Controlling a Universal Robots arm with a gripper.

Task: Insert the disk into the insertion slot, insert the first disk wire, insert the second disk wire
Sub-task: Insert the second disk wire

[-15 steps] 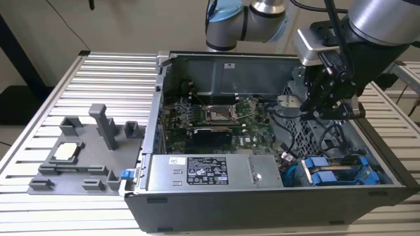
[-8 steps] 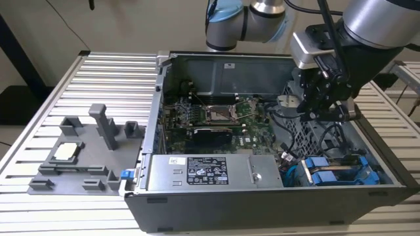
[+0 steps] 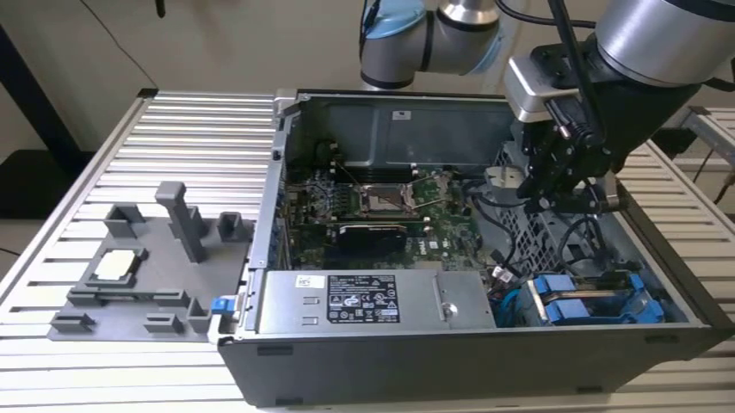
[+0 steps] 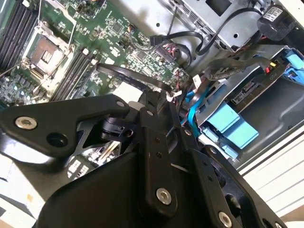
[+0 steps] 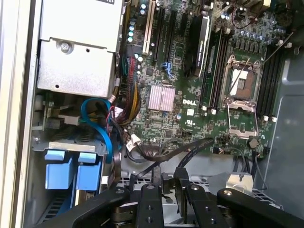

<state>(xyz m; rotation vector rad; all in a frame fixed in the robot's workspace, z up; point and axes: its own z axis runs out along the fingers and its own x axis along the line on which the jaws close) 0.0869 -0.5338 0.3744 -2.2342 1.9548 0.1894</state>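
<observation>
On the exterior view's left we see a grey fixture (image 3: 138, 275) on the slatted surface (image 3: 69, 172), then the open case (image 3: 460, 370) with its motherboard (image 3: 379, 215). Further right, the gripper (image 3: 563, 194) hangs over the cage, fingers pressed together on a black wire (image 5: 190, 147). The blue-framed disk (image 3: 580, 305) sits in the slot (image 3: 655, 284) at the lower right.

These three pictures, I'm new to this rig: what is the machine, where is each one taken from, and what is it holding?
A robot arm reaches into an open computer case on a slatted table. The exterior view looks on from outside; both wrist views ride on the arm, looking past its black pincer at the green motherboard. The disk, in its blue carrier, already sits in the insertion slot beside the grey power-supply box. A grey parts tray lies at the exterior view's left. I see nothing held.
</observation>
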